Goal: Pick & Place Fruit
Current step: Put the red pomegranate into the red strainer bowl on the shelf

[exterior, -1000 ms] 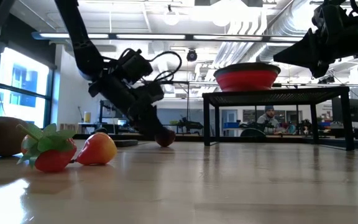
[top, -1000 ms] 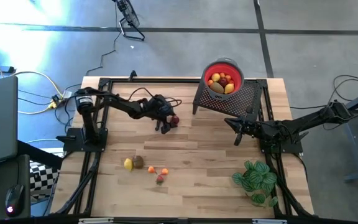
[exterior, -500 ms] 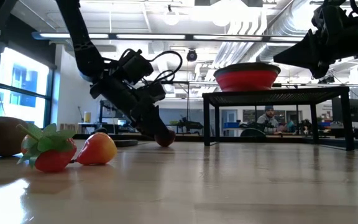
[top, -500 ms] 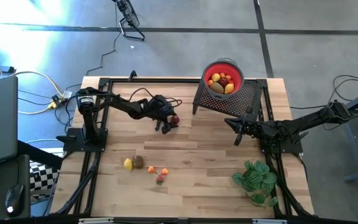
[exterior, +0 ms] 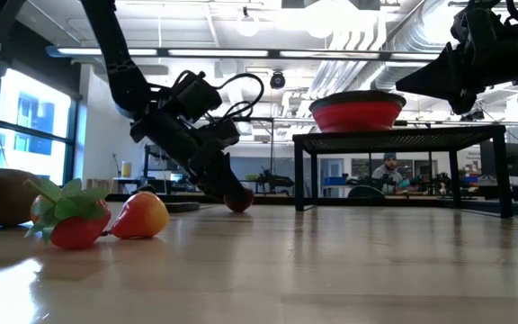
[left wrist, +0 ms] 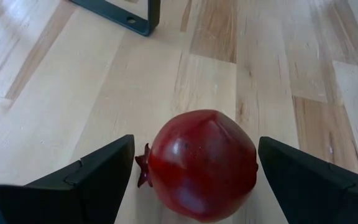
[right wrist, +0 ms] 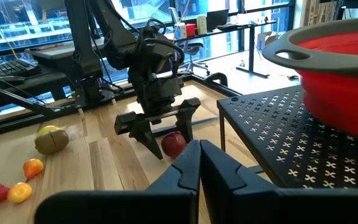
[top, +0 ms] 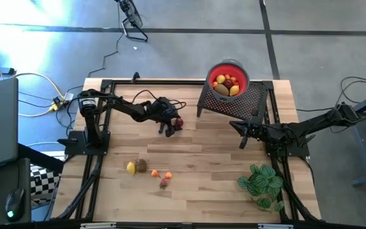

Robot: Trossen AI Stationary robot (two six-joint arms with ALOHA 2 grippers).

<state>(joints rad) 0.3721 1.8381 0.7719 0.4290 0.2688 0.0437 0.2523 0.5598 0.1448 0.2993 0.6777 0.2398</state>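
With the dark red fruit (left wrist: 201, 165) lying on the table (top: 221, 184) left of centre in the high view, between our left gripper's (left wrist: 194, 171) wide-open fingers, we should close evenly around its middle, while our right gripper (top: 243, 136), closed, waits centre right.

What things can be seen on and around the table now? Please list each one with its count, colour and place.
pomegranate: one, dark red, on the table between the left gripper's open fingers, not yet gripped
loose fruit: about five, yellow, brown, orange and red, in a cluster near the table's front left
fruit in the bowl: several, yellow, red and orange
red bowl: one, red with a grey rim, on the black mesh stand
black mesh stand: one, at the table's back right
green plant: one, at the front right corner
person: one, far off in the room behind
left gripper: open, lowered around the pomegranate
right gripper: shut, waiting beside the stand
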